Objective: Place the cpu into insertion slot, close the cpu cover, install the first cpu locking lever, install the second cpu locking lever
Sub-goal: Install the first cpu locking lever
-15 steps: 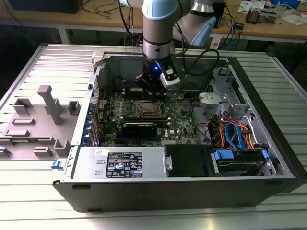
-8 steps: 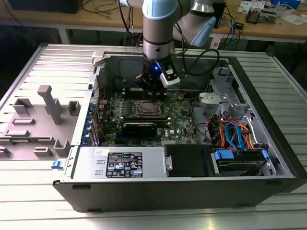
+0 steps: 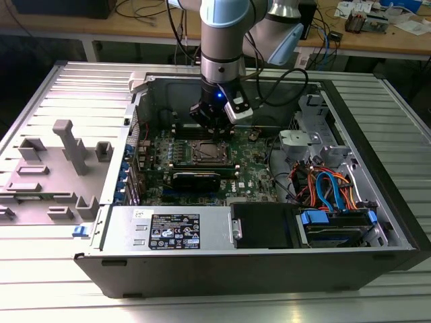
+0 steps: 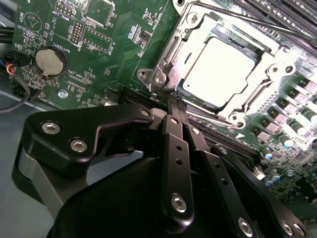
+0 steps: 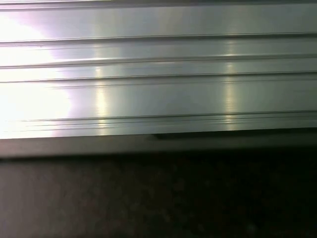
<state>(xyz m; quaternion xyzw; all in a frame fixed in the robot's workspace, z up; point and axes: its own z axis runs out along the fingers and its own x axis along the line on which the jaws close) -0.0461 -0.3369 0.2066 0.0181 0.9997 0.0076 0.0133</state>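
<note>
The cpu (image 4: 223,72), a flat silvery square, lies in the socket on the green motherboard (image 4: 99,59). The cpu cover (image 4: 171,54), a metal frame with a large window, lies flat around it. A thin lever rod (image 4: 247,17) runs along the far side of the socket, and another rod (image 4: 213,119) runs along its near side. My gripper (image 4: 173,101) has its black fingers (image 4: 176,144) pressed together, with the tips at the socket's corner and nothing visibly between them. In the exterior view the gripper (image 3: 213,131) hangs just behind the socket (image 3: 207,152) inside the open computer case.
Near the gripper, a coin battery (image 4: 51,60) sits on the board. Memory slots (image 4: 277,10) run beside the socket. The case walls (image 3: 269,269), the power supply (image 3: 168,229) and the drive bay with blue and orange cables (image 3: 323,188) surround the board. Grey fixture blocks (image 3: 67,148) stand at the exterior view's left.
</note>
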